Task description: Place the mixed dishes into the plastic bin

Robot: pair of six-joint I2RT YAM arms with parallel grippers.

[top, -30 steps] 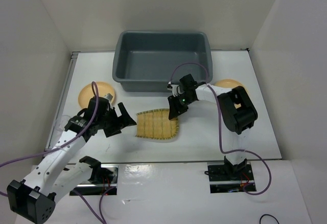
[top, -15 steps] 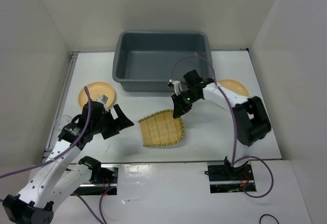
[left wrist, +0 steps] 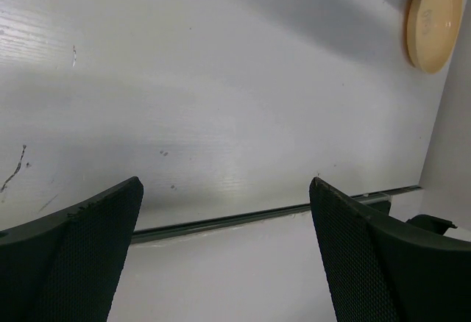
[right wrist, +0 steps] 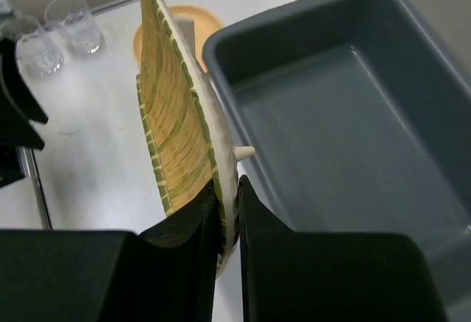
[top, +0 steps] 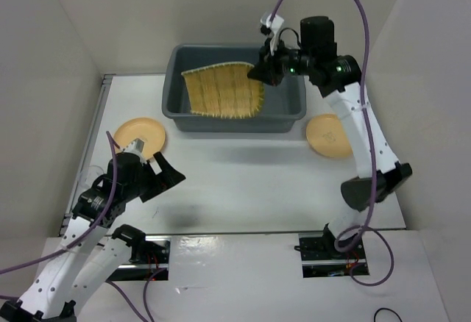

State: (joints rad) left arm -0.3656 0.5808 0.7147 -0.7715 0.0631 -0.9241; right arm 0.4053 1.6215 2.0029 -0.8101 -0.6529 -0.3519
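My right gripper (top: 263, 73) is shut on one edge of the woven bamboo tray (top: 221, 91) and holds it tilted on edge in the air over the dark grey plastic bin (top: 171, 107). In the right wrist view the jaws (right wrist: 228, 206) pinch the tray's rim (right wrist: 175, 127) next to the bin's wall (right wrist: 221, 46). One yellow plate (top: 140, 136) lies left of the bin and another (top: 329, 136) lies right of it. My left gripper (top: 169, 169) is open and empty above the table (left wrist: 224, 252). Two clear cups (right wrist: 73, 20) stand by the left wall.
White walls close in the table on the left, back and right. The left wrist view shows bare white table, the right-hand plate (left wrist: 434, 20) and the table's dark front edge strip (left wrist: 243, 215).
My right gripper has lifted the bamboo tray off the table and carried it up and back over the bin. My left arm has barely moved.
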